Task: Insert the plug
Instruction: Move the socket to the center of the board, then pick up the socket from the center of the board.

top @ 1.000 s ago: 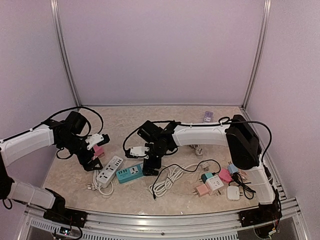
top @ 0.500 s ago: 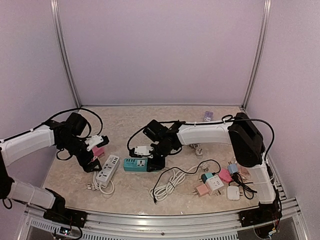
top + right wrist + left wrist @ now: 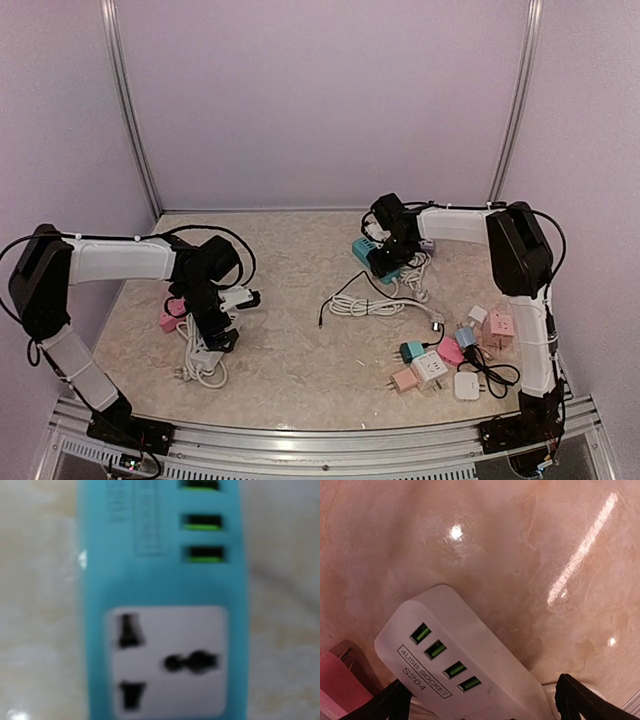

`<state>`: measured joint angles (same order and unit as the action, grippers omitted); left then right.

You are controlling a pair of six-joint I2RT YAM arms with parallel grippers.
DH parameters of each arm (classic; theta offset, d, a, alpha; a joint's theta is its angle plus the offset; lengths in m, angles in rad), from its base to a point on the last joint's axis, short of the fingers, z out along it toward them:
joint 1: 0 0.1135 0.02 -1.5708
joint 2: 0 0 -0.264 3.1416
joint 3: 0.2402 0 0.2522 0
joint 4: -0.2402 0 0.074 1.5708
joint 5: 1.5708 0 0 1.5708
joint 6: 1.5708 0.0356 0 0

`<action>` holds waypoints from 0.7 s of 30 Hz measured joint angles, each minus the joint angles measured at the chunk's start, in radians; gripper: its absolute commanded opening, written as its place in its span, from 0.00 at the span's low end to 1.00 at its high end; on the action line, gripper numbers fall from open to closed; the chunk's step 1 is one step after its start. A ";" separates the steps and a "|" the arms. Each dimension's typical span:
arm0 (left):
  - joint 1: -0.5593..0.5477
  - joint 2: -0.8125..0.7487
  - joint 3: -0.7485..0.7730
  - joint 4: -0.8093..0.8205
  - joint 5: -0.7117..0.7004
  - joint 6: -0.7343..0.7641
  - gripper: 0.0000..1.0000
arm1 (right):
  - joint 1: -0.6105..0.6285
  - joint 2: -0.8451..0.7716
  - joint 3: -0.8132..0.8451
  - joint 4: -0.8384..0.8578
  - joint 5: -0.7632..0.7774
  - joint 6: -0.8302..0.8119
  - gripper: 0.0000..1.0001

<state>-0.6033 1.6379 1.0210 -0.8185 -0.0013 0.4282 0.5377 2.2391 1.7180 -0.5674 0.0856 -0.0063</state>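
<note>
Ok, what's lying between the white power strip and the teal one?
Top view: past the white power strip, bare tabletop, then a thin black cord just before the teal power strip.

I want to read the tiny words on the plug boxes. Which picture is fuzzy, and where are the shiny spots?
Right wrist view: the teal power strip is fuzzy all over, so its label can't be read. Left wrist view: the white power strip is sharp, reading 4USB SOCKET, with bright glare streaks on the table. Top external view: soft, even light, but everything is small.
</note>
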 measured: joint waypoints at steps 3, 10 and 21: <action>0.000 0.027 -0.006 0.004 0.000 -0.029 0.88 | 0.001 0.018 0.042 -0.023 0.056 0.058 0.82; 0.019 0.058 -0.018 0.003 0.049 -0.065 0.31 | 0.010 0.011 0.063 -0.045 0.088 0.093 0.86; 0.079 0.001 -0.006 -0.069 0.065 0.121 0.00 | 0.012 -0.267 -0.074 -0.055 0.069 0.131 0.87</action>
<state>-0.5240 1.6386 1.0149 -0.8879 0.0635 0.5495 0.5495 1.9724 1.6440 -0.6228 0.1547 0.1249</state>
